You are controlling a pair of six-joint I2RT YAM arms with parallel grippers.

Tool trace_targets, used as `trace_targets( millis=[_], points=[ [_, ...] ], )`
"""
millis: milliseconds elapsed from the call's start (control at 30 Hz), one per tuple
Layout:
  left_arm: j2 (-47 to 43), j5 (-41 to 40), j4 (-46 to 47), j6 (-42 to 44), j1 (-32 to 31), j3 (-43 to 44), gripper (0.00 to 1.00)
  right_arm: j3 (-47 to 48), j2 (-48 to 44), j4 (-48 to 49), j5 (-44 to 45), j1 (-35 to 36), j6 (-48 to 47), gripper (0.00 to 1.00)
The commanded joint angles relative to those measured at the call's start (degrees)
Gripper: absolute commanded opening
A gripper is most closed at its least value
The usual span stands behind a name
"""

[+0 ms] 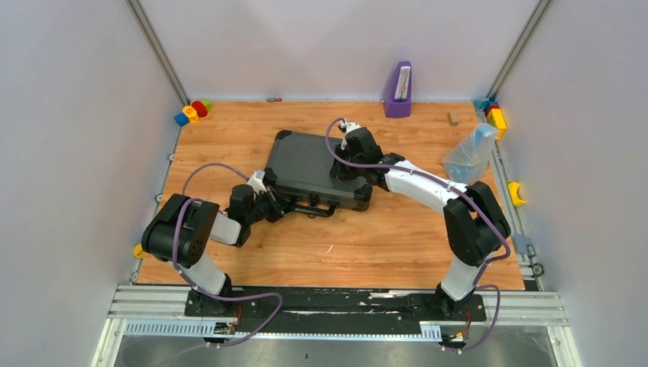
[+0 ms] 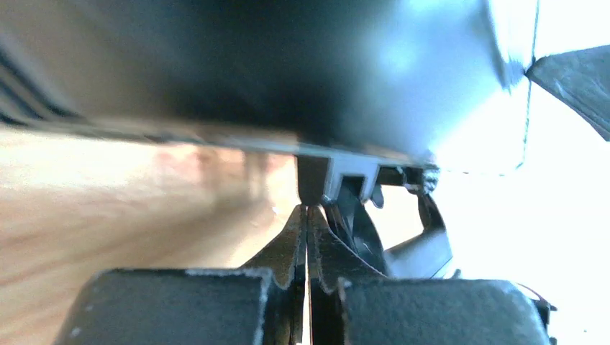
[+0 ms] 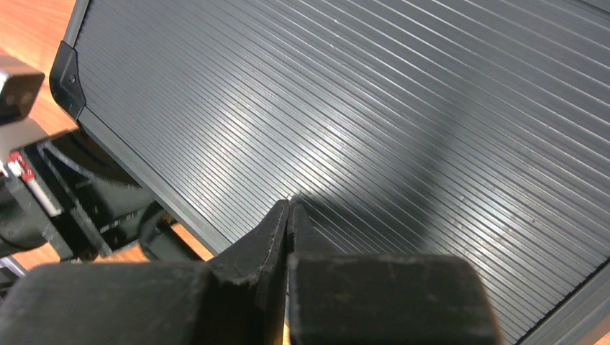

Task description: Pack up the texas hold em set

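The black ribbed hard case [image 1: 309, 164] lies closed in the middle of the table, its handle [image 1: 319, 210] on the near side. My right gripper [image 1: 341, 170] is shut, with its tips resting on the ribbed lid [image 3: 403, 115] near the lid's right end. In the right wrist view the right gripper [image 3: 289, 205] touches the lid. My left gripper [image 1: 281, 203] is shut and empty at the case's near front edge. In the left wrist view the left gripper [image 2: 307, 210] sits just under a latch [image 2: 350, 176] on the case front. Chips, cards, triangle and dice are out of view.
A purple metronome-like object [image 1: 398, 92] stands at the back. Bright toy blocks [image 1: 192, 112] lie at the back left and more [image 1: 495, 115] at the back right. A clear plastic bag [image 1: 470, 153] sits right of the case. A small wooden block [image 1: 453, 118] lies beside it.
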Motion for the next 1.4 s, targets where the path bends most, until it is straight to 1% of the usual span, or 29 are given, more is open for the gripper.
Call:
trace_targets(
  millis=[0, 100, 167, 200, 233, 267, 367, 400, 467, 600, 667, 733, 767, 800, 833, 867, 900, 933, 967, 1033, 1100, 1233, 1267, 1300, 1333, 1367],
  points=[
    [-5.1, 10.0, 11.0, -6.8, -2.3, -1.4, 0.00, -2.8, 1.7, -10.9, -1.2, 0.3, -0.3, 0.02],
    [-11.0, 9.5, 6.0, -6.1, -2.3, -1.0, 0.00, -2.4, 1.6, -11.5, -2.7, 0.3, -0.7, 0.05],
    [-14.5, 8.6, 0.7, -4.1, -2.3, 0.1, 0.00, -2.2, 1.6, -12.1, -2.9, 0.5, -1.1, 0.10],
    [-15.5, 7.7, -3.9, -2.1, -2.3, 0.6, 0.00, -2.0, 1.6, -12.4, -3.0, 0.7, -1.2, 0.14],
    [-17.2, 7.1, -6.1, -1.0, -2.3, 1.6, 0.00, -1.9, 1.5, -12.8, -3.2, 1.0, -1.6, 0.21],
    [-17.8, 6.3, -9.2, 0.6, -2.3, 2.1, 0.00, -1.8, 1.5, -13.1, -3.2, 1.4, -2.0, 0.30],
    [-19.2, 5.7, -12.3, 2.4, -2.3, 3.6, 0.00, -1.7, 0.8, -13.8, -3.7, 3.0, -3.6, 0.59],
    [-19.1, 5.8, -13.2, 3.2, -2.3, 3.9, 0.00, -1.8, 0.5, -13.9, -3.7, 3.6, -4.2, 0.67],
    [-18.7, 6.2, -15.0, 4.6, -2.3, 4.9, 0.00, -1.8, 0.1, -14.3, -3.6, 4.9, -5.6, 0.75],
    [-17.3, 6.2, -17.5, 6.9, -2.3, 6.4, 0.00, -1.1, 0.8, -17.1, -0.9, 7.4, -8.6, 0.82],
    [-17.4, 6.3, -18.0, 7.4, -2.3, 6.5, 0.00, -0.3, 1.4, -19.0, 3.0, 8.6, -8.4, 0.87],
    [-18.9, 5.7, -20.0, 8.3, -2.3, 6.4, 0.00, -0.3, 1.5, -20.1, 4.5, 8.8, -7.8, 0.91],
    [-19.7, 4.5, -21.2, 8.8, -2.3, 6.4, 0.00, -0.4, 1.1, -20.2, 6.1, 8.8, -7.5, 0.91],
    [-22.0, 3.5, -24.8, 10.2, -2.3, 6.2, 0.00, -0.6, 0.6, -20.2, 6.9, 8.8, -7.3, 0.91],
    [-23.2, 0.6, -26.9, 10.9, -2.3, 6.1, 0.00, -0.8, 0.0, -20.2, 7.7, 8.8, -7.0, 0.91],
    [-25.5, -1.0, -31.6, 12.4, -2.3, 5.8, 0.00, -0.9, -0.6, -20.2, 8.3, 8.8, -6.8, 0.90],
    [-26.5, -4.6, -33.5, 13.0, -2.3, 5.5, 0.00, -1.0, -1.1, -20.2, 9.0, 8.8, -6.7, 0.89],
    [-28.2, -6.1, -35.3, 13.5, -2.3, 4.4, 0.00, -1.0, -1.5, -20.2, 9.6, 8.9, -6.4, 0.87],
    [-28.8, -8.6, -35.5, 13.5, -2.3, 3.6, 0.00, -1.0, -1.7, -20.2, 10.2, 8.8, -6.4, 0.86],
    [-29.4, -10.7, -34.2, 13.1, -2.3, 2.1, 0.00, -0.9, -1.8, -20.2, 11.1, 8.8, -6.2, 0.85],
    [-28.1, -11.3, -32.0, 12.9, -2.3, 1.5, 0.00, -0.8, -1.3, -20.4, 11.1, 8.8, -6.1, 0.85],
    [-21.3, -9.7, -26.1, 12.4, -2.3, 2.4, 0.00, -0.1, 0.4, -21.9, 10.1, 8.9, -6.1, 0.87],
    [-18.6, -9.3, -25.1, 12.3, -2.3, 2.9, 0.00, -0.3, 0.5, -22.0, 9.4, 8.9, -6.3, 0.89],
    [-17.3, -8.3, -23.0, 11.9, -2.3, 3.2, 0.00, -0.7, 0.4, -22.0, 9.2, 9.0, -6.2, 0.96],
    [-14.8, -7.8, -22.0, 11.8, -2.3, 3.6, 0.00, -1.0, 0.2, -22.0, 8.8, 9.0, -6.2, 0.99],
    [-13.8, -7.8, -20.2, 11.7, -2.3, 3.7, 0.00, -1.1, 0.1, -21.9, 8.2, 9.0, -6.2, 1.00]
  ],
)
